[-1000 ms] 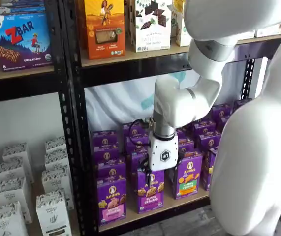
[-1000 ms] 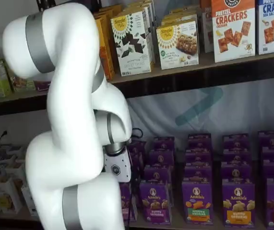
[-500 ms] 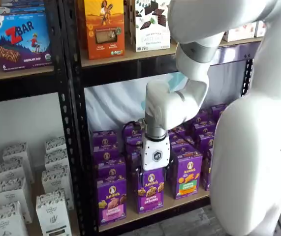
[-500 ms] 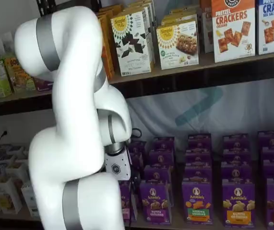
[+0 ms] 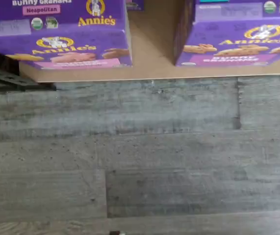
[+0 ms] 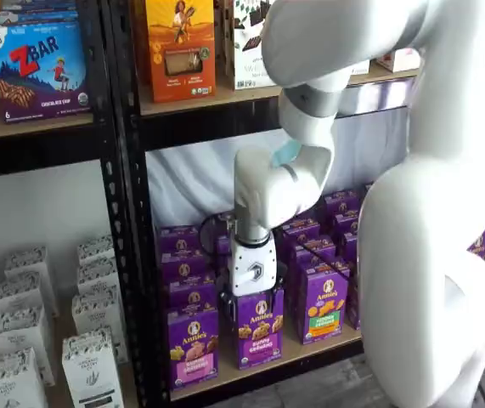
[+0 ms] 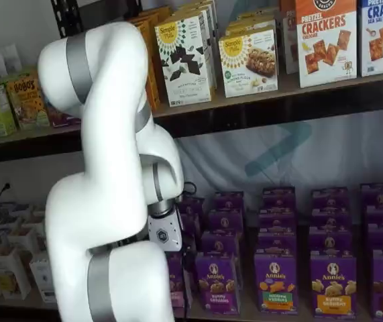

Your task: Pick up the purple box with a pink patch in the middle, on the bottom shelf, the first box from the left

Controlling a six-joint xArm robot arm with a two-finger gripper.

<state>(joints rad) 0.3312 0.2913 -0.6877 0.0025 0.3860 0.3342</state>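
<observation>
My tool [image 6: 240, 308] hangs released just right of the purple box [image 6: 193, 344], so descending now risks grabbing its darker-banded neighbour [image 6: 257, 328].

Gripper [image 6: 251, 299] fingers partly visible in both shelf views, below its white body. Arm [image 7: 111, 201] covers the purple box in one shelf view. Wrist view cuts the purple box [image 5: 61, 34] at the frame edge.
</observation>
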